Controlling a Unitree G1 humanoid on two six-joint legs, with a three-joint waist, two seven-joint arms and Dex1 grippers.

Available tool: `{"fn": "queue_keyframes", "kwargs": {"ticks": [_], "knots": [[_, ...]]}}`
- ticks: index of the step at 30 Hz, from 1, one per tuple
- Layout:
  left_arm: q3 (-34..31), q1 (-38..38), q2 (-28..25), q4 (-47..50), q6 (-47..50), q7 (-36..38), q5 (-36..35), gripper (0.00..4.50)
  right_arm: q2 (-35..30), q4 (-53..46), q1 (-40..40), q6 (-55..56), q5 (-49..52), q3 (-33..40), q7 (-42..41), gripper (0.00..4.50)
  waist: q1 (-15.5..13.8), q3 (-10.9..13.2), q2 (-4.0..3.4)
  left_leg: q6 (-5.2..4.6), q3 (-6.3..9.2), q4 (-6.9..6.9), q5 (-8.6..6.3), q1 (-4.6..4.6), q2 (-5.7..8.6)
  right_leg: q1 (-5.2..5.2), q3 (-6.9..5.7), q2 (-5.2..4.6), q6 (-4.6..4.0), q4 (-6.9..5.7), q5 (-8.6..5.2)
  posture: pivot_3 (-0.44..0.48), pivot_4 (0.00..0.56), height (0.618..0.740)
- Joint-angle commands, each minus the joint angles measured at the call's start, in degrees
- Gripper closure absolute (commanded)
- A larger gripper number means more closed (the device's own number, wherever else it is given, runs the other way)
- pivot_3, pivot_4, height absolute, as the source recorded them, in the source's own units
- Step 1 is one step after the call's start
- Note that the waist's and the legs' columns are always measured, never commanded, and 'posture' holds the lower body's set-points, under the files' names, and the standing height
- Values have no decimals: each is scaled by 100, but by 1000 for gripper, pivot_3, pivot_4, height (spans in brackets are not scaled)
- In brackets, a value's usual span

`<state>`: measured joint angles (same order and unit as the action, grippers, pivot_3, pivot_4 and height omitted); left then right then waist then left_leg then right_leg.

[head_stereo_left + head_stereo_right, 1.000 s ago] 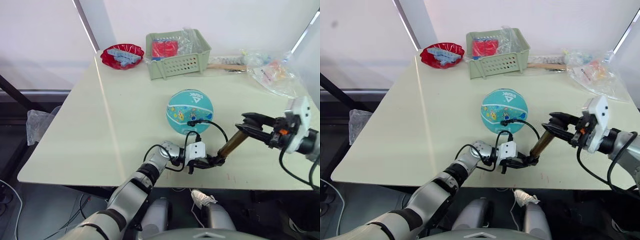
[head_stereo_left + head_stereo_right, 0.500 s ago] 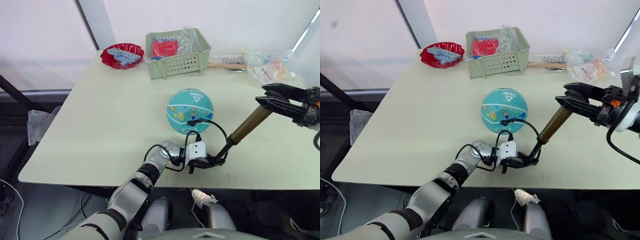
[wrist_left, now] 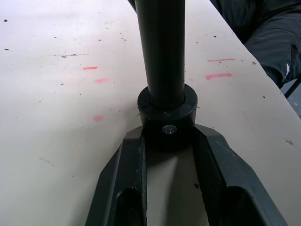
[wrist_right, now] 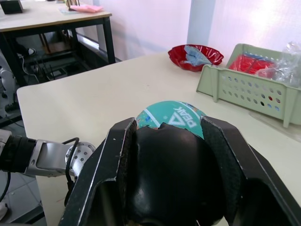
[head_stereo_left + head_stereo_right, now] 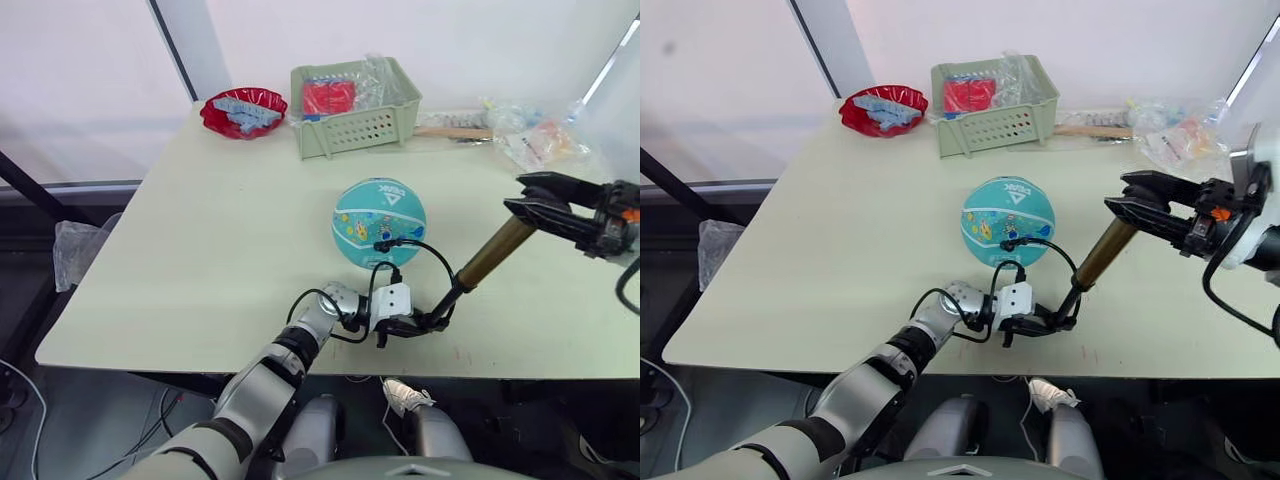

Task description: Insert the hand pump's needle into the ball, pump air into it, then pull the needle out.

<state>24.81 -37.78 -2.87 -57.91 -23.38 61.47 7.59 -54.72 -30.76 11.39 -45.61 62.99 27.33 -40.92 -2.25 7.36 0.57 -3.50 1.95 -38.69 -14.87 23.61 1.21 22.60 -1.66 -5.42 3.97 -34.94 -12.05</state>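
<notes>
The teal-blue ball (image 5: 379, 222) rests mid-table. The hand pump (image 5: 495, 252) stands slanted to its right, with its black foot (image 3: 167, 110) near the table's front edge. My left gripper (image 5: 428, 322) is shut on that foot. My right gripper (image 5: 540, 203) is shut on the black handle (image 4: 171, 188) at the raised top end. A black rod shows between the foot and the bronze barrel. The thin black hose (image 5: 432, 255) loops from the foot to a small black fitting (image 5: 382, 245) pressed against the ball's near side. The needle itself is hidden at that spot.
A green basket (image 5: 355, 125) with red packets stands at the back of the table (image 5: 230, 250). A red bowl (image 5: 243, 110) is at the back left, and plastic bags (image 5: 545, 145) lie at the back right. The pump's foot is close to the front edge.
My right gripper pulled the handle and bronze barrel up and to the right, exposing the black rod, then eased slightly back down. The left gripper, foot, hose and ball stayed put.
</notes>
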Motion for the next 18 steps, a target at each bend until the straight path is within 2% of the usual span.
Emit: {"fn": "queue_keyframes", "kwargs": {"ticks": [1,7,10,18], "knots": [[190,236,-172,-442,266,-31,385,3487,288,-176,-198,105,-198,-472,16,2671,5,-3,4,0,0,0,0,-3,-1,0,1,1,0,0,0,0,150,737],[190,221,-178,-452,253,-30,390,3487,716,-214,-556,532,-832,-976,-61,2671,9,-15,14,0,0,0,0,-7,-4,-2,2,8,0,-1,0,0,150,737],[190,220,-176,-450,254,-28,390,3487,780,-67,-945,909,-1647,-1494,-129,2671,9,-24,21,0,1,0,0,-7,-5,-2,2,10,-1,-1,-1,0,150,737],[185,239,-168,-446,265,-31,394,3487,1510,309,-1430,1618,-2524,-2234,-72,2671,12,-52,44,1,0,2,-1,-15,-10,-6,4,18,-1,-1,-1,0,150,737]]}}
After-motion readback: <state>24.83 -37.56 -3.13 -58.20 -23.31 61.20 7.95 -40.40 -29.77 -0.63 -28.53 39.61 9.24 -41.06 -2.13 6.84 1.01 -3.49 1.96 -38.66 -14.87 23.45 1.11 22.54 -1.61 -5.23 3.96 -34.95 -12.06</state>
